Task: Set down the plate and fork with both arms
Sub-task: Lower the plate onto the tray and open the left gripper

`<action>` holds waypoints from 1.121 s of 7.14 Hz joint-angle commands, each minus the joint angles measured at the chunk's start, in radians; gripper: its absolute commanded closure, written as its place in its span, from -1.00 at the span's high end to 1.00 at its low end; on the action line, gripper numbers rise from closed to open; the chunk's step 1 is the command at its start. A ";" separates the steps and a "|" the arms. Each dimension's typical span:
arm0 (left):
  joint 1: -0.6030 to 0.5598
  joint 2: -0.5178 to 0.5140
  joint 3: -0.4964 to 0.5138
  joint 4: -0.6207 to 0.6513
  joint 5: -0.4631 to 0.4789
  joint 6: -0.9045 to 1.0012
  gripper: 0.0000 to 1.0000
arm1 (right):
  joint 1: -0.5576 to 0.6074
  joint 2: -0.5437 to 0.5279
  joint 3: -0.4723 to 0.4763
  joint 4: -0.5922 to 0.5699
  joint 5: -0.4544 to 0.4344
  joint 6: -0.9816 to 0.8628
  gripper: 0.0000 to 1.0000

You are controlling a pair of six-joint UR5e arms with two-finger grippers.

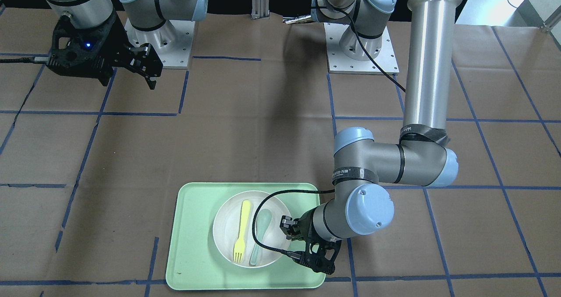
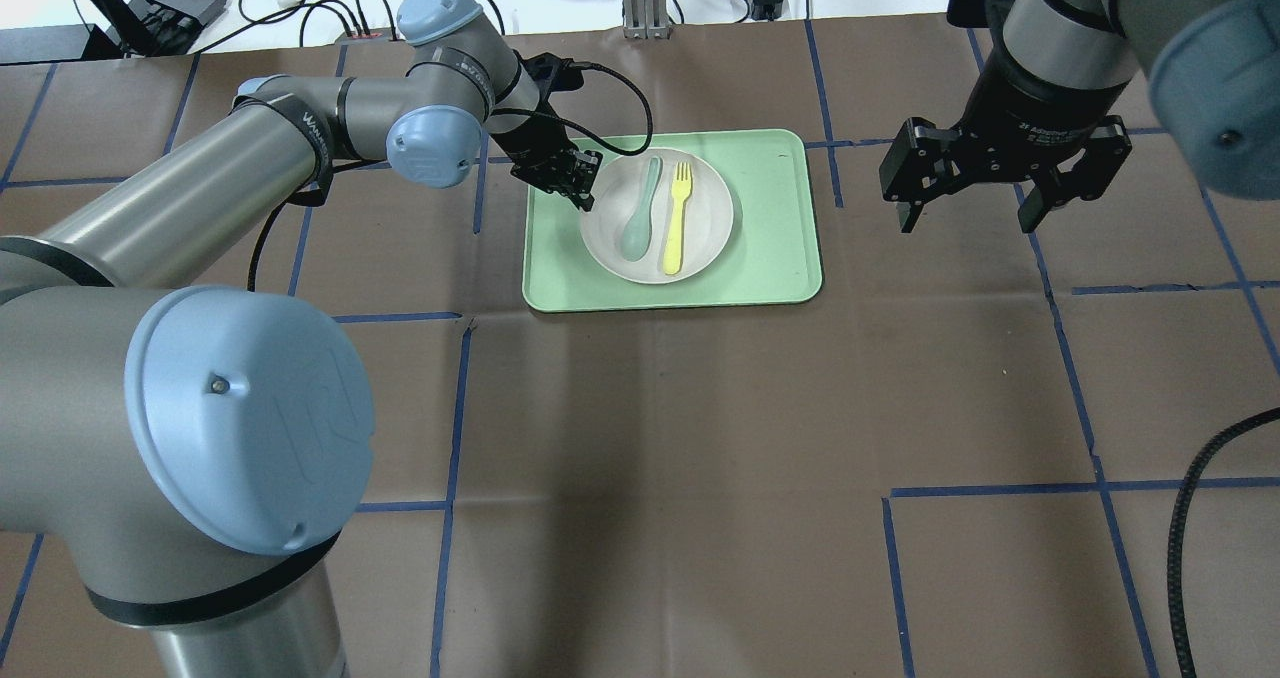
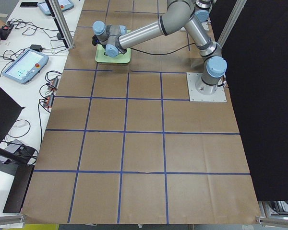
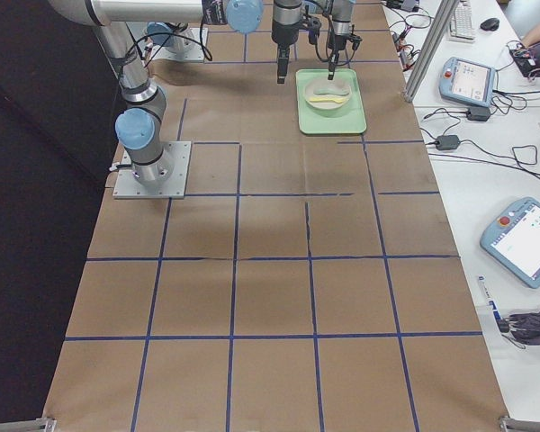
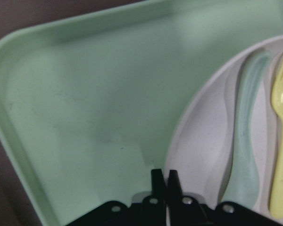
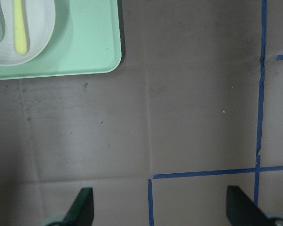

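Overhead exterior view shows you the left gripper [image 2: 578, 180] centre-left of frame, apparently pinched on the left rim of the plate [image 2: 712, 223], which sits on the tray [image 2: 785, 258]. The fork [image 2: 678, 218] lies on the plate's right half, tines toward frame top, nearer your right gripper [image 2: 968, 220], jaws spread wide, upper right.

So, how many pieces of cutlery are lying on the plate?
2: the yellow fork and the grey-green spoon lie side by side on the off-white plate, which sits on the green tray. Nothing seems hidden.
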 commanded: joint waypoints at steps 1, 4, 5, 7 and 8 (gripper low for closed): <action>0.003 -0.001 0.004 -0.001 0.000 0.015 -0.19 | 0.000 0.000 0.001 -0.001 0.000 0.000 1.00; 0.008 0.015 0.064 -0.085 0.000 0.013 0.54 | 0.000 0.000 0.001 0.001 0.000 0.000 1.00; 0.005 0.046 0.081 -0.163 0.043 0.012 1.00 | 0.000 0.000 0.001 0.001 -0.002 0.000 1.00; 0.014 0.214 0.063 -0.379 0.176 -0.002 1.00 | 0.000 0.000 0.001 -0.001 0.000 -0.002 1.00; 0.021 0.299 0.067 -0.526 0.197 -0.019 1.00 | 0.000 0.002 0.001 -0.005 0.000 -0.006 1.00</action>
